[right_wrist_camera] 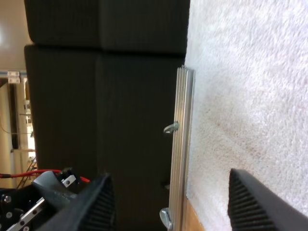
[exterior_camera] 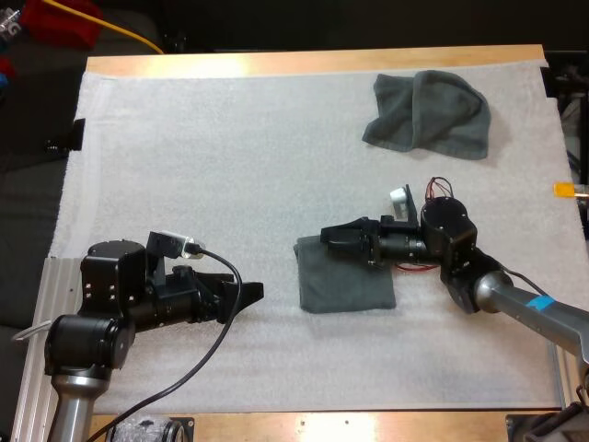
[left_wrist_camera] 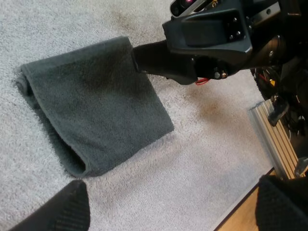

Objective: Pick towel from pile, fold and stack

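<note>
A dark grey-green towel [exterior_camera: 345, 276], folded into a neat rectangle, lies flat on the white mat [exterior_camera: 230, 138] near the middle. My right gripper [exterior_camera: 333, 237] hovers over the towel's far left corner, open, with nothing between its fingers [right_wrist_camera: 98, 204]. From the left wrist view the folded towel [left_wrist_camera: 91, 125] lies ahead, with the right gripper [left_wrist_camera: 144, 57] at its far corner. My left gripper [exterior_camera: 250, 293] is left of the towel, a short gap away, pointing at it, open and holding nothing [left_wrist_camera: 173, 207]. A crumpled towel [exterior_camera: 431, 110] sits at the mat's far right.
An aluminium rail [exterior_camera: 37, 322] runs along the mat's left edge, near the left arm's base. The same rail [right_wrist_camera: 182, 144] borders the mat in the right wrist view. Wooden table edges [exterior_camera: 313, 61] frame the mat at the far and near sides.
</note>
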Controlling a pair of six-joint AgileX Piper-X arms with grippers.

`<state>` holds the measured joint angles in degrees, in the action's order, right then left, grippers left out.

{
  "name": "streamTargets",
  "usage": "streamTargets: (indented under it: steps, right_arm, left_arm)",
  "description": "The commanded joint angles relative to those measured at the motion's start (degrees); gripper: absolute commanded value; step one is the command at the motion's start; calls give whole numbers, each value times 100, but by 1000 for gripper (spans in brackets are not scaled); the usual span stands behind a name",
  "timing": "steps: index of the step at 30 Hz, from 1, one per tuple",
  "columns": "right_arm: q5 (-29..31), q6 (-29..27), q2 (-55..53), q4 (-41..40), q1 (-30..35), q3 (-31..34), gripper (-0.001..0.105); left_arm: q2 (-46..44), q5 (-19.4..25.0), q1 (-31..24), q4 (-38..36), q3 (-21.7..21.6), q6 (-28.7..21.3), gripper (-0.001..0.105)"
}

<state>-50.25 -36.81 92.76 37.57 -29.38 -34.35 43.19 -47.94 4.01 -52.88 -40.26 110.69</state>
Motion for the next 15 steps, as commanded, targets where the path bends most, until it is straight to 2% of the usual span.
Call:
streamTargets:
  steps: [1,15]
  right_arm:
    - [-132,-23,-33,80,-13,-48,51]
    - [-118,-349,-546,-9,-13,-48,51]
  left_arm:
    - [-36,-44,9,8,-24,-39,68]
    - [-36,-44,9,8,-24,-39,68]
